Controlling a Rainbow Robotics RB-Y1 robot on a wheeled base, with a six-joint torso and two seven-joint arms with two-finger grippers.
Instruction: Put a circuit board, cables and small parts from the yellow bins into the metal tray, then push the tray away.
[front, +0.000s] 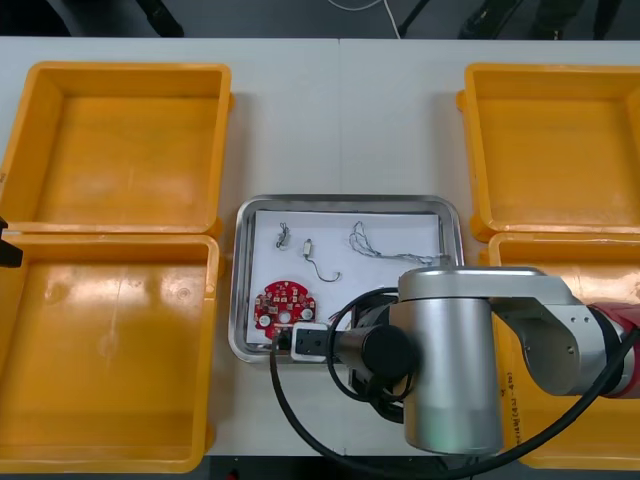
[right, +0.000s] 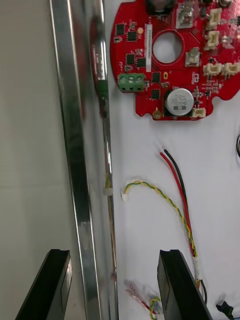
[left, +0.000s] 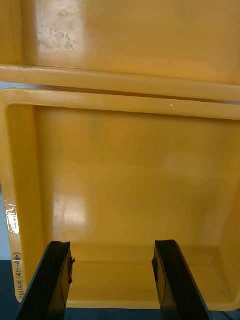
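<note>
The metal tray (front: 244, 262), white inside, holds a round red circuit board (front: 283, 305), small metal parts (front: 283, 236) and thin cables (front: 375, 241). My right gripper (front: 287, 342) is at the tray's near rim, beside the board. In the right wrist view it (right: 114, 290) is open and astride the tray rim (right: 75, 150), one finger (right: 47, 285) outside over the table, the other (right: 180, 285) inside over the white liner. Ahead of it lie the circuit board (right: 170, 55), a twisted yellow cable (right: 160, 195) and a red and black cable (right: 175, 175). My left gripper (left: 112, 280) hangs open over an empty yellow bin (left: 130, 175).
Two yellow bins (front: 120, 150) (front: 105, 350) stand left of the tray and two (front: 555, 150) (front: 600, 285) on the right. The right arm's silver body (front: 450, 370) covers the table's near middle. Bare table lies beyond the tray's far edge.
</note>
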